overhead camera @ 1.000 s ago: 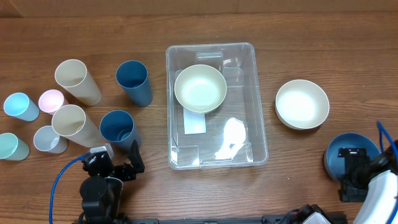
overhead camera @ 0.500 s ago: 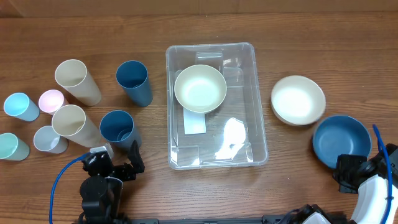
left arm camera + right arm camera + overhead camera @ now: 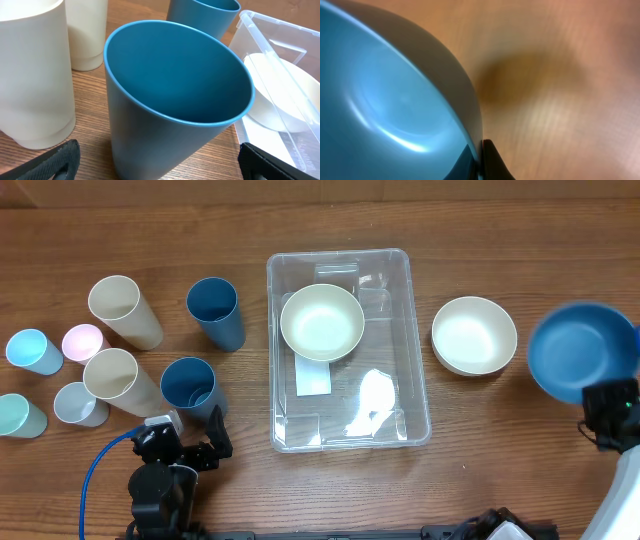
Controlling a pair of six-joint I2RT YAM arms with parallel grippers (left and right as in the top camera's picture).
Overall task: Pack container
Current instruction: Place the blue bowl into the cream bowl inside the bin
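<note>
The big clear plastic container (image 3: 390,425) sits in the middle of the worktop with one cream round bowl (image 3: 322,322) inside. A moment ago the blue round bowl (image 3: 583,352) lay on the worktop. Now the right tool (image 3: 479,161) pinches its rim and holds it up, well to the right of the container. It looks ready to go in. The left tool (image 3: 192,438) is wide open and holds nothing.

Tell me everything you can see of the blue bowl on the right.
The blue bowl is round, smooth, plastic-looking, glossy inside, empty. It is at the far right, past the cream bowl, blurred and apparently lifted, its shadow on the table below. The right gripper is shut on its rim; nothing else touches it.
</note>
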